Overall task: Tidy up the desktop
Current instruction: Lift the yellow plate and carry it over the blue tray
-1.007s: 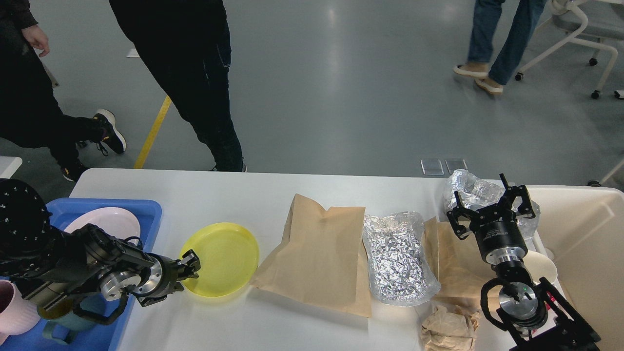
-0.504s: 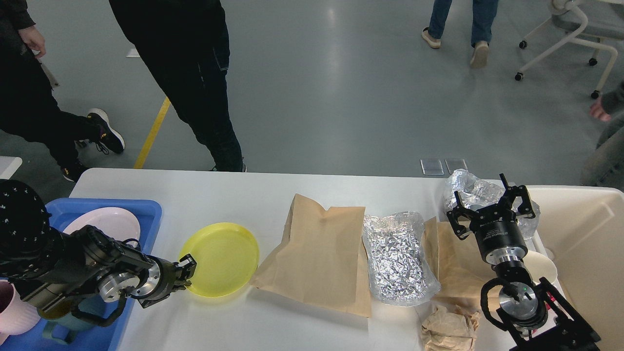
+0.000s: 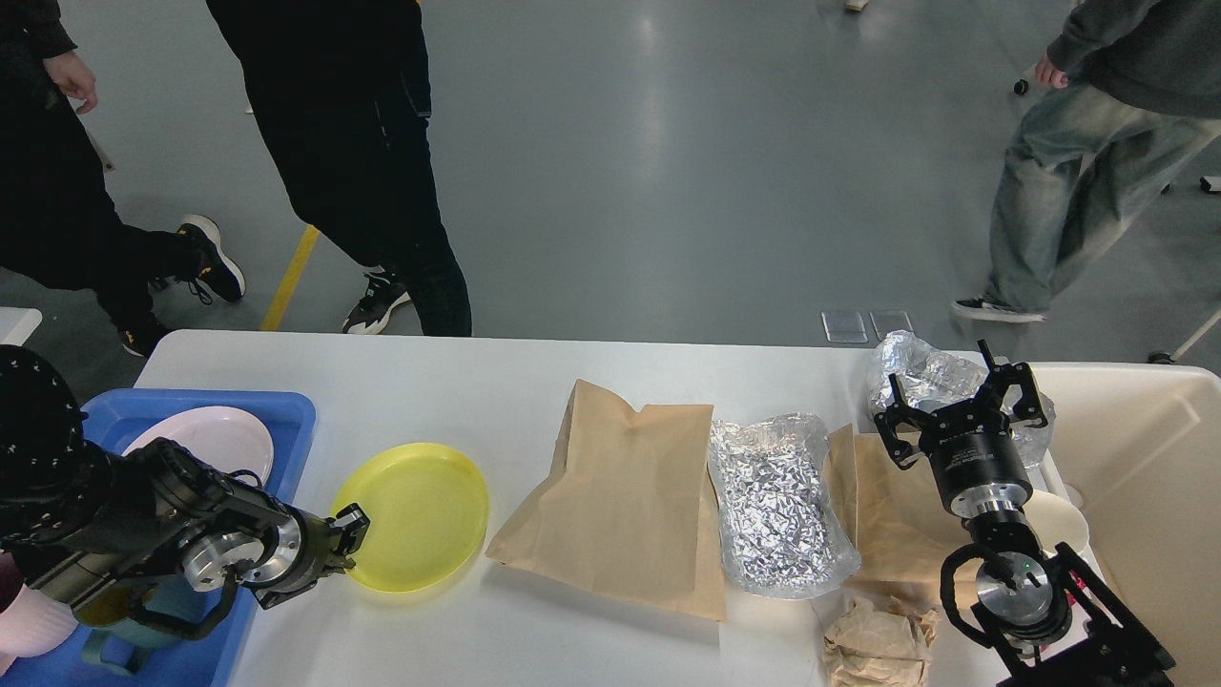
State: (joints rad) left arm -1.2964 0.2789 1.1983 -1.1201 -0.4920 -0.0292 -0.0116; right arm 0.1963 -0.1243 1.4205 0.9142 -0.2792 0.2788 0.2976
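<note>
The white desktop (image 3: 458, 382) spans the view. A yellow plate (image 3: 415, 515) lies on it just right of the blue tray (image 3: 286, 410). My left gripper (image 3: 348, 530) is shut on the yellow plate's left rim. My right gripper (image 3: 959, 401) is open and empty, held above a crumpled foil bag (image 3: 916, 367) at the desktop's right end. A large brown paper bag (image 3: 620, 496), a flat foil bag (image 3: 777, 501), a second brown bag (image 3: 887, 515) and a crumpled paper wad (image 3: 878, 644) lie on the desktop.
The blue tray holds a pink plate (image 3: 205, 439) and cups partly hidden by my left arm. A cream bin (image 3: 1145, 458) stands at the right edge, with a white dish (image 3: 1064, 520) beside it. People stand beyond the far edge.
My left gripper has drawn back to the left with the yellow plate, which slid toward the blue tray. The right arm has not moved. People behind have shifted.
</note>
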